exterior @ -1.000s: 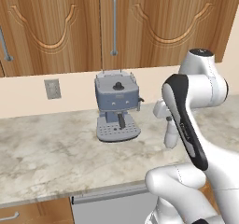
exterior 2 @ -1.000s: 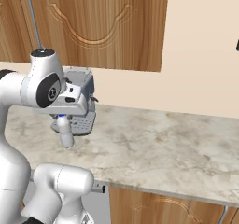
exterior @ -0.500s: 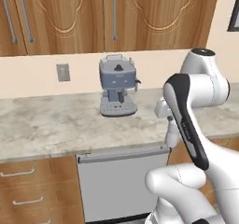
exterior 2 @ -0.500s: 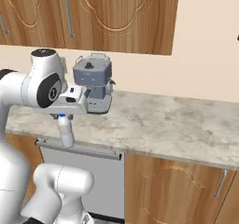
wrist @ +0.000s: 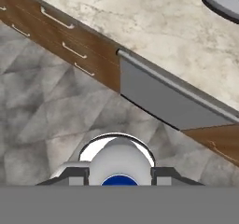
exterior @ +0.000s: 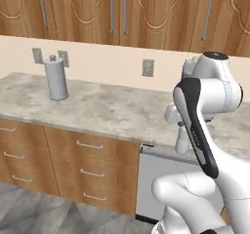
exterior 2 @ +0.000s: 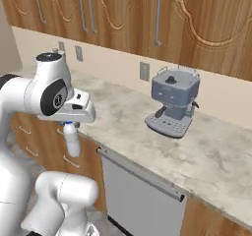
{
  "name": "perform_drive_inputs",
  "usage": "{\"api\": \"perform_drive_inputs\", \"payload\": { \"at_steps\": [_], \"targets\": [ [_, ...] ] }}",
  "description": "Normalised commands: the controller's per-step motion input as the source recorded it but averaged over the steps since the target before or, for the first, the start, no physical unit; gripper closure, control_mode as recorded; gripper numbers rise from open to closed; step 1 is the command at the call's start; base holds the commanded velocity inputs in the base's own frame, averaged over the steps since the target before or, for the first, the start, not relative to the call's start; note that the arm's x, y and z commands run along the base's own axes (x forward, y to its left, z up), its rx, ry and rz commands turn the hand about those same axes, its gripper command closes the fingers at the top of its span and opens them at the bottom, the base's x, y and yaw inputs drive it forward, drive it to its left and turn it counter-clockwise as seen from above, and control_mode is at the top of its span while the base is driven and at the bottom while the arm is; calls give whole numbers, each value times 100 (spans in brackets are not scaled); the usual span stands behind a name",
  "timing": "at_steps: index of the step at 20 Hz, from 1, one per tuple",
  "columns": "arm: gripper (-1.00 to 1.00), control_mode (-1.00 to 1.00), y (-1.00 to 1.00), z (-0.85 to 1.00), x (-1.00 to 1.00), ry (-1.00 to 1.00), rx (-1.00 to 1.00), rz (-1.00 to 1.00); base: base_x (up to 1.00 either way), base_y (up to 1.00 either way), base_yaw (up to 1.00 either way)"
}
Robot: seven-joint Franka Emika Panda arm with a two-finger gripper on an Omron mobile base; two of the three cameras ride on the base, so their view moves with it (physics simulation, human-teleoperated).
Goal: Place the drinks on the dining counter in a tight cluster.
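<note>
Gripper point(exterior 2: 72, 127) closed on small white bottle point(exterior 2: 73, 140) at its blue-capped neck; light, rigid, smooth plastic, may swing or slip.

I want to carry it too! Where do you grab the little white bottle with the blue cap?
Grip the small white plastic bottle high, just under its blue cap, coming down from above as the tool does here. Its round body hangs upright between the fingers, one on each side.

kitchen, wooden cabinets point(exterior: 122, 13), marble worktop point(exterior: 107, 108), coffee machine point(exterior 2: 173, 101)
</note>
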Motion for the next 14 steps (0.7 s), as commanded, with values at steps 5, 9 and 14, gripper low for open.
{"api": "perform_drive_inputs", "payload": {
  "at_steps": [5,9,14],
  "targets": [
    [100,100,0,0,0,0,0,0,33,44,82],
    [100,100,0,0,0,0,0,0,35,39,81],
    [100,100,0,0,0,0,0,0,51,25,82]
  ]
}}
